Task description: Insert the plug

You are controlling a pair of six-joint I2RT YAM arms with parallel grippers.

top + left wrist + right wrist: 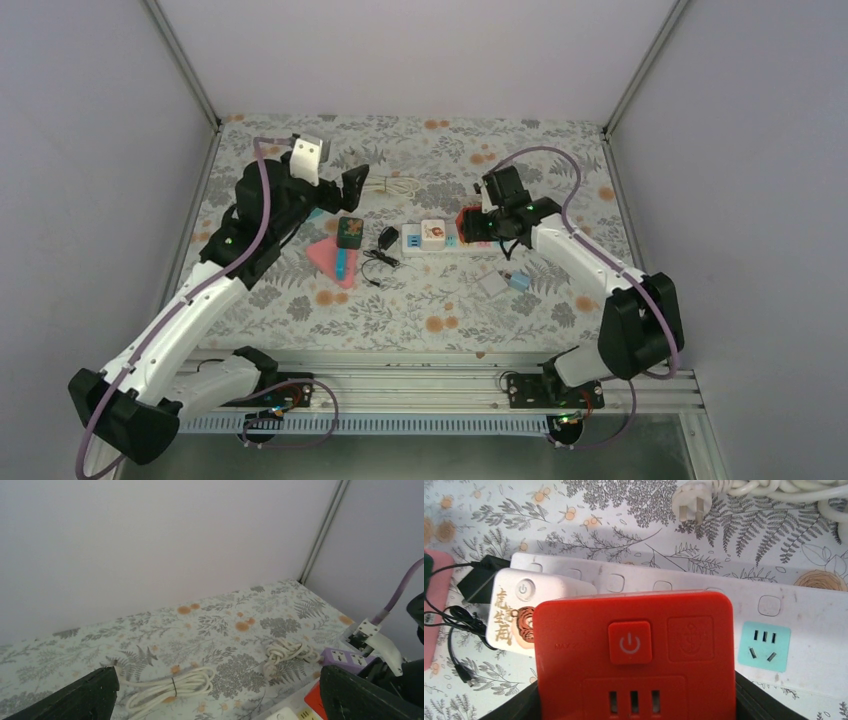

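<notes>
On the near part of the worktop (420, 310) a small loose white adaptor (492, 284) lies apart from the work and is not involved. Beyond it, the right gripper (482, 226) is clamped on the red plug (634, 645), one finger on each side, holding it over the middle of the white power strip (724, 582). The strip's long axis runs left to right across the worktop. In the right wrist view the plug's switch and its own sockets face the camera. Its prongs are underneath and hidden, but it is not yet seated, only held above the strip. In that view a free teal socket (764, 645) lies just beside the plug on the right, and a white adaptor with a printed animal (509, 615) sits on the strip to the left. The right arm is plainly the nearer one. Judged move: line up sideways, then press straight down. Further back, the left gripper (352, 186) has its jaws wide apart and empty, above a coiled white cable (170, 685).
</notes>
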